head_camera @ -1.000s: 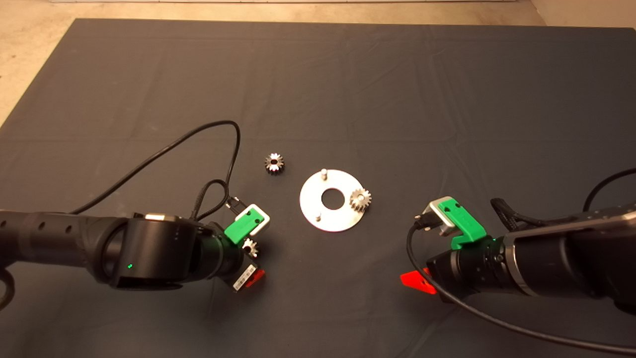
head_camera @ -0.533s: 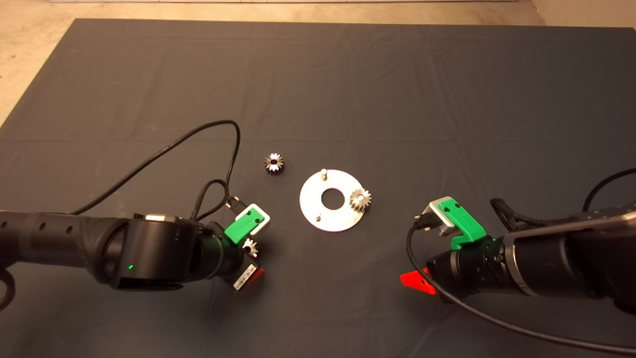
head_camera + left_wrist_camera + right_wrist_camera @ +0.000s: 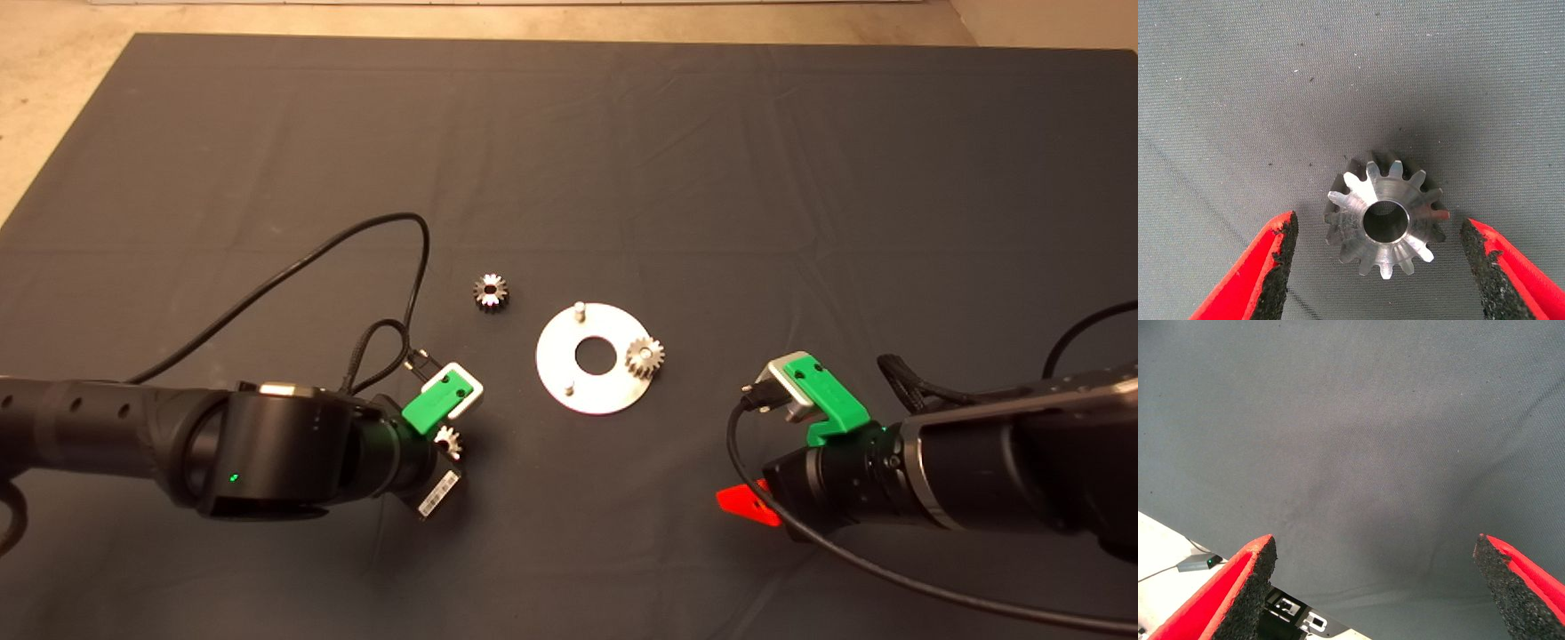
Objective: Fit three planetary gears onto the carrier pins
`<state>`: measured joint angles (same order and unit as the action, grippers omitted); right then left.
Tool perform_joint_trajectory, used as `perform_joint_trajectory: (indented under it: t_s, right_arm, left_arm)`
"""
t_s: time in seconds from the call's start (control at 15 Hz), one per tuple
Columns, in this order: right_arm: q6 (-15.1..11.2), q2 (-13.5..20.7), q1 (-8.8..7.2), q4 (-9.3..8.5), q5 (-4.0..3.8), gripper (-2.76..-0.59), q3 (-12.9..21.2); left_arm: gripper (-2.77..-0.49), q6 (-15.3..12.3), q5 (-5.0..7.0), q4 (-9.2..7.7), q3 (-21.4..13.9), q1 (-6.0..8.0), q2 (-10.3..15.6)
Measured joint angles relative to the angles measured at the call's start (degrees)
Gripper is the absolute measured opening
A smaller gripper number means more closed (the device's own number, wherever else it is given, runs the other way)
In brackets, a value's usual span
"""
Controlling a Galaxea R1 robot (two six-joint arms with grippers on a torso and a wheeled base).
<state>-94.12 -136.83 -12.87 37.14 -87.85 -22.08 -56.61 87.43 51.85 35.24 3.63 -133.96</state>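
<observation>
Hovering low over the dark grey mat (image 3: 569, 133), the left gripper (image 3: 1381, 267) is straddling a small silver toothed gear (image 3: 1386, 213) with fingers spread, not touching, while the right gripper (image 3: 1378, 587) is waiting open nearby.

The left arm reaches in from the left edge, its black forearm lying low and nearly level, wrist turned so the left pincer (image 3: 1381, 267) points downward. Its two red fingers (image 3: 1265, 273) with black pads stand spread wide apart, neither pad touching anything. The right arm comes in from the right edge, forearm angled slightly toward the middle, a cable looping beneath its wrist. The right pincer (image 3: 1375, 587) is likewise spread wide, its red fingers (image 3: 1238, 587) far apart and holding nothing; one red fingertip (image 3: 742, 504) shows below the green housing in the head view.
</observation>
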Motion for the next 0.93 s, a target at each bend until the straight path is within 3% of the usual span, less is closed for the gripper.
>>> perform_joint_trajectory:
  t_s: [0.53,0.93]
  right_arm:
    - [0.00,0.01,0.00,0.00,0.00,-1.16,0.02]
    - [0.00,0.03,0.00,0.00,0.00,-1.16,0.02]
  left_arm:
    - [-1.99,-0.02,0.02,0.07,0.00,0.00,-0.02]
    - [-2.17,-0.05,0.00,0.09,0.00,0.00,-0.18]
